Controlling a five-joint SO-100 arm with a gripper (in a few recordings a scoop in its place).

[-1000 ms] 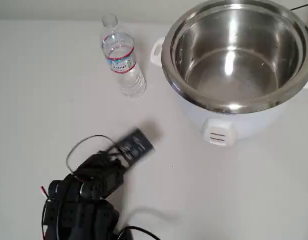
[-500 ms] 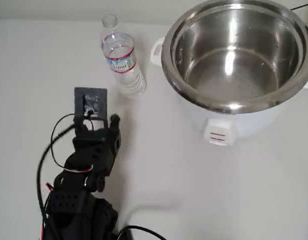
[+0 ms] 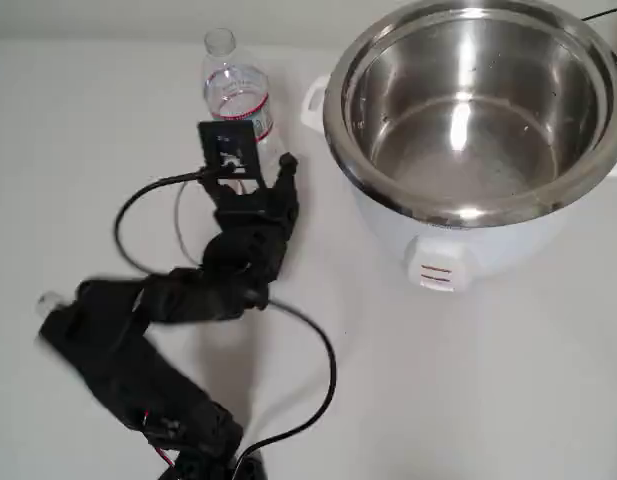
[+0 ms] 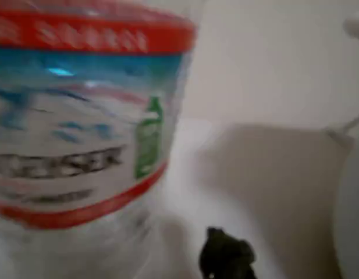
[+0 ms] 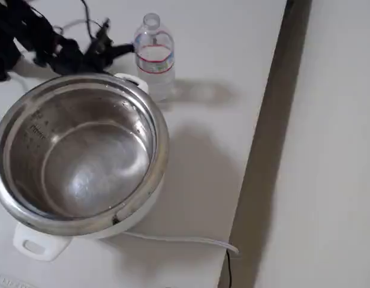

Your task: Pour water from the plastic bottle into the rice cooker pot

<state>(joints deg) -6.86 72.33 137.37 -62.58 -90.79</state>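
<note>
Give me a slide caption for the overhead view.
Black tool reaching the upright water bottle beside the steel cooker pot.

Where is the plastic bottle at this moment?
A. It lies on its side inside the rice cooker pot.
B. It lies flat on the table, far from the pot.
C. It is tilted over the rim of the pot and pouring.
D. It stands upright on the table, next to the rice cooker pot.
D: the plastic bottle stands upright on the table beside the rice cooker pot, and the hand is right at it.
</note>
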